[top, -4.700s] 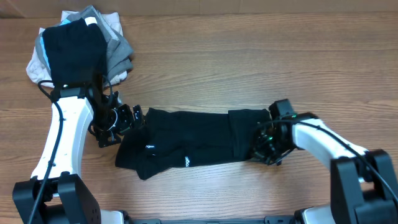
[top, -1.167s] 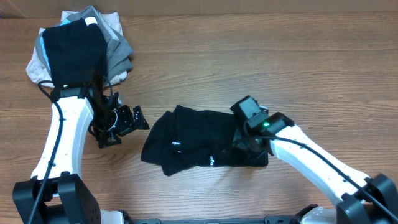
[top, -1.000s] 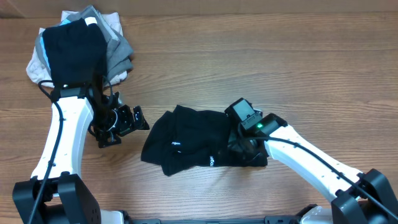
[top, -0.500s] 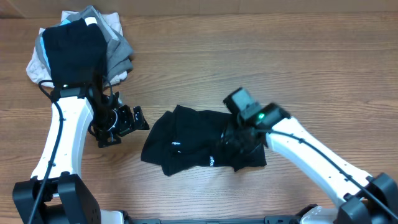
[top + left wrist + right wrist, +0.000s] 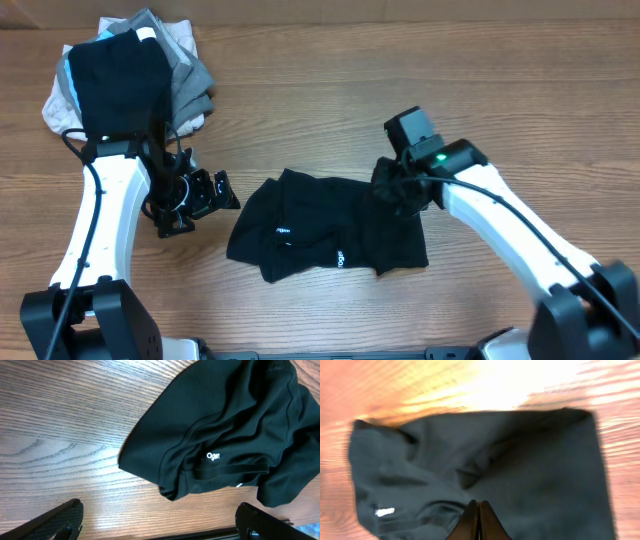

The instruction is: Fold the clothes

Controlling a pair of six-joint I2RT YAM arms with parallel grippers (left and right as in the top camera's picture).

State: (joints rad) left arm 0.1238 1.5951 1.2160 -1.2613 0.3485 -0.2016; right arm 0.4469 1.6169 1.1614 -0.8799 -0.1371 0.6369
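Observation:
The clothes, a black shirt (image 5: 330,235) with small white lettering, lie bunched and partly folded at the table's middle. My right gripper (image 5: 392,190) hovers over the shirt's upper right corner. Seen from the right wrist, its fingers (image 5: 479,505) are pressed together with no cloth between them, and the shirt (image 5: 520,460) spreads below. My left gripper (image 5: 215,190) stays just left of the shirt, apart from it. In the left wrist view its jaws (image 5: 162,530) stand wide open over bare wood, with the shirt (image 5: 225,435) ahead.
A stacked pile of black, grey and light garments (image 5: 130,80) sits at the back left corner of the wooden table (image 5: 400,80). The left arm (image 5: 100,220) runs along the left side, and the right arm (image 5: 520,240) crosses the right front.
The right gripper opened, let go of the shirt's folded-over right side, drew up and toward the back of the table, and shut empty. The left arm stayed still.

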